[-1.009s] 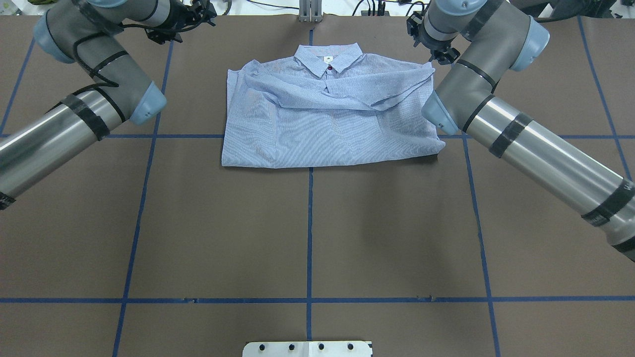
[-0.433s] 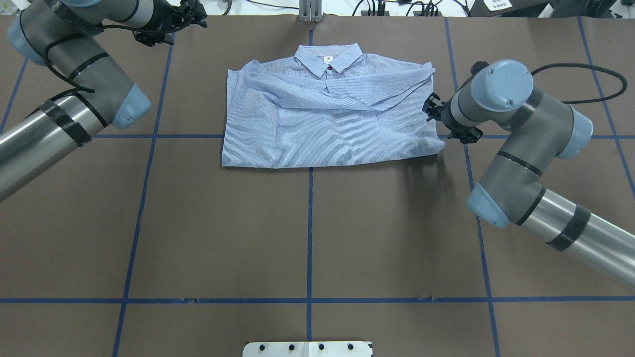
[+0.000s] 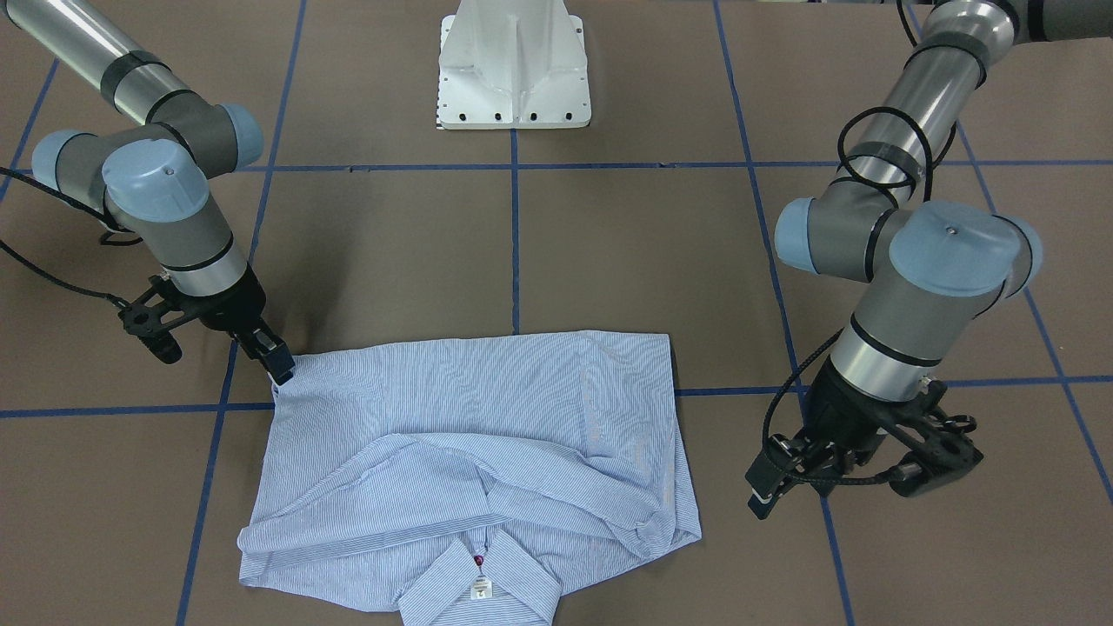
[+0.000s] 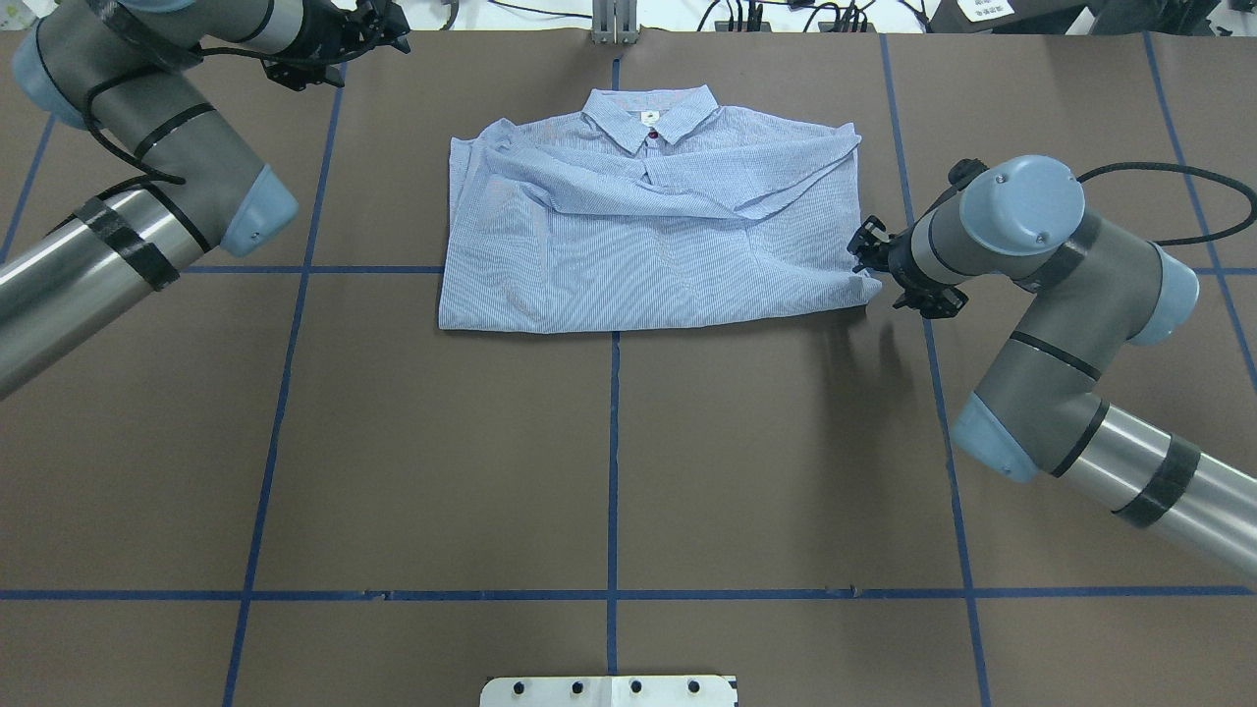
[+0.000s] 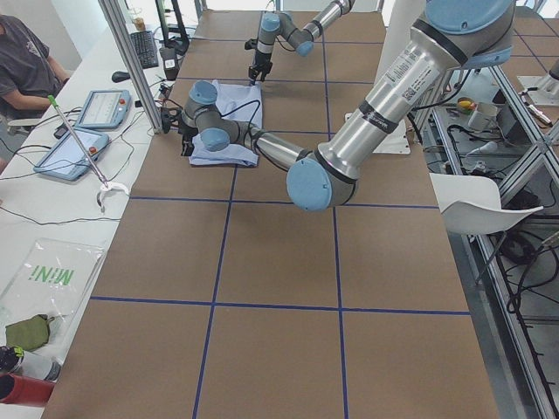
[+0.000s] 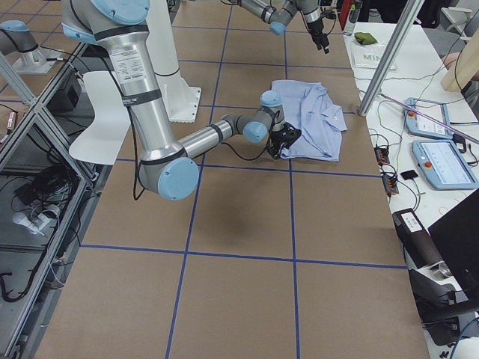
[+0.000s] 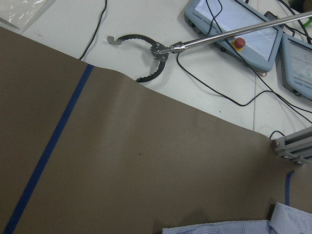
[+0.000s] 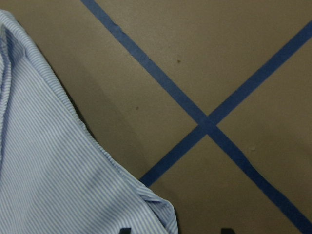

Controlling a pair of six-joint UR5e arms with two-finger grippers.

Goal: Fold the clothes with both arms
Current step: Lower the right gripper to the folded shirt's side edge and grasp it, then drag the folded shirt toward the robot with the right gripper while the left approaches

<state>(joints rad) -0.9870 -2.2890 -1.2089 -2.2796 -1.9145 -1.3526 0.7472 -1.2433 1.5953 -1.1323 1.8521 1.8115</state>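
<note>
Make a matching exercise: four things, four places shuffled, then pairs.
1 light blue striped shirt
2 black right gripper
3 black left gripper
4 white pedestal base

A at the shirt's robot-side corner
B off the shirt, beside its collar end
C on the brown table, far from the collar
D lying folded, collar away from robot

Pairs: 1-D, 2-A, 3-B, 4-C

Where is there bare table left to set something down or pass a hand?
The wide brown table between the shirt and the white base is bare. Crowded: the hem corner at the right gripper, and the collar end near the left gripper.
</note>
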